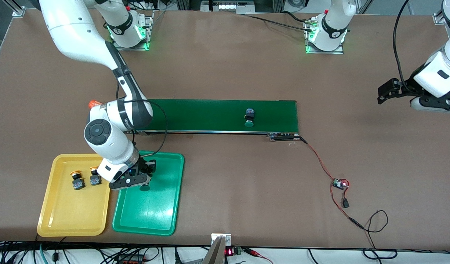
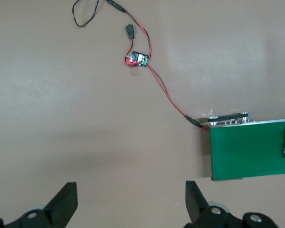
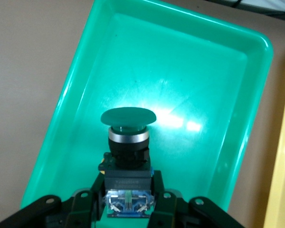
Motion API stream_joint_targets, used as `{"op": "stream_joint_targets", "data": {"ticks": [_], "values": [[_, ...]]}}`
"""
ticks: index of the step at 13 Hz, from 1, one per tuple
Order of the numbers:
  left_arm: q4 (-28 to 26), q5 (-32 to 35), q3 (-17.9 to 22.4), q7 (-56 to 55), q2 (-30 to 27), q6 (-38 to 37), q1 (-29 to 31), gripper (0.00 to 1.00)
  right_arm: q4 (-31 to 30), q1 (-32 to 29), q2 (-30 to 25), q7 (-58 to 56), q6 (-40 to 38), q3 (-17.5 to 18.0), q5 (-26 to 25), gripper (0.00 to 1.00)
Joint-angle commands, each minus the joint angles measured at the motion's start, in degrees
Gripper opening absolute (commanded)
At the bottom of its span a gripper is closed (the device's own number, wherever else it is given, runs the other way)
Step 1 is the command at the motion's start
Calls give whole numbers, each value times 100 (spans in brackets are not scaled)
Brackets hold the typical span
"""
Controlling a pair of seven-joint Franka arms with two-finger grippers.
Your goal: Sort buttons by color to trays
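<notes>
My right gripper hangs low over the green tray, shut on the dark body of a green-capped button. In the right wrist view the gripper clamps the body from both sides, cap pointing out over the tray floor. Two yellow-capped buttons lie in the yellow tray beside it. Another green-capped button lies on the conveyor belt. My left gripper waits open and holding nothing above bare table at the left arm's end; its fingers stand wide apart.
A red-black wire runs from the belt's end to a small circuit board on the table. An orange object sits at the belt's end toward the right arm. The left wrist view shows the belt's end and the board.
</notes>
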Motion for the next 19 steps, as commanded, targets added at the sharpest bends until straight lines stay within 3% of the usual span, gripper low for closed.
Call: {"op": "stream_joint_targets", "data": {"ticks": [1,3,4,5,6,7,10,12,19], "values": [[299,-25,3,162,193,-128,64,100,196,-11,334,-204,395,17,96,16],[299,-25,3,162,193,-128,64,100,187,-2,405,-204,563,8,96,32],[299,-25,12,162,193,-128,73,100,179,-2,466,-204,589,8,96,53],[291,-25,12,162,193,-128,73,100,135,7,467,-204,624,8,96,63],[299,-25,12,162,202,-128,73,100,91,-2,493,-204,694,8,87,67],[299,-25,12,162,193,-128,73,100,12,7,493,-204,800,8,87,77],[299,-25,12,162,193,-128,73,100,-103,68,424,-160,950,8,113,86],[299,-25,12,162,193,-128,73,100,-103,86,222,-134,452,8,113,100],[299,-25,3,162,193,-137,73,100,-321,200,-788,453,-1394,52,113,100]]}}
